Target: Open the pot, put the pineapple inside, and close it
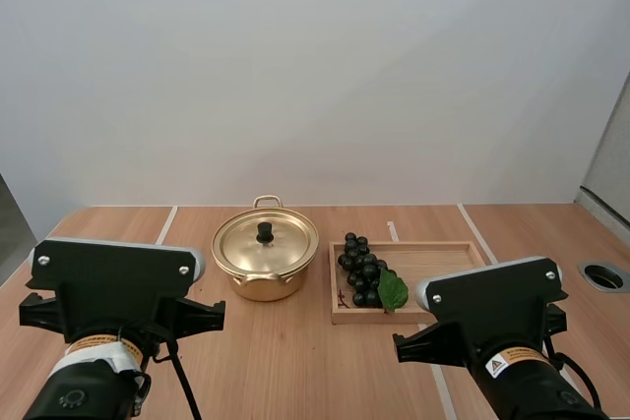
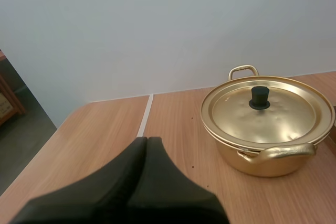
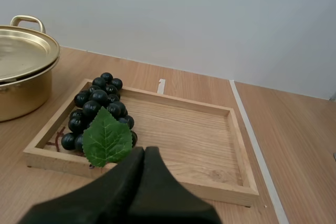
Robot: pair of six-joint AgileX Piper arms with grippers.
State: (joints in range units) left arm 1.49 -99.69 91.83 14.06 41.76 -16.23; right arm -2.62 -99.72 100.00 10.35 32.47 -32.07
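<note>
Grapes in tray, ahead of closed right hand.

Polished gold-toned metal on the pot, its lid glossy enough to throw soft reflections and faintly dimpled, topped with a black knob that looks like smooth plastic. Over to the tray, pale bare wood with a fine matt grain, and on it the grapes gleam dark and glossy with little highlights, while the green leaf is matt and veined. The bench is warm wood-grain, smooth with a low sheen, and the left jaws and right jaws look matt black and smooth.
</note>
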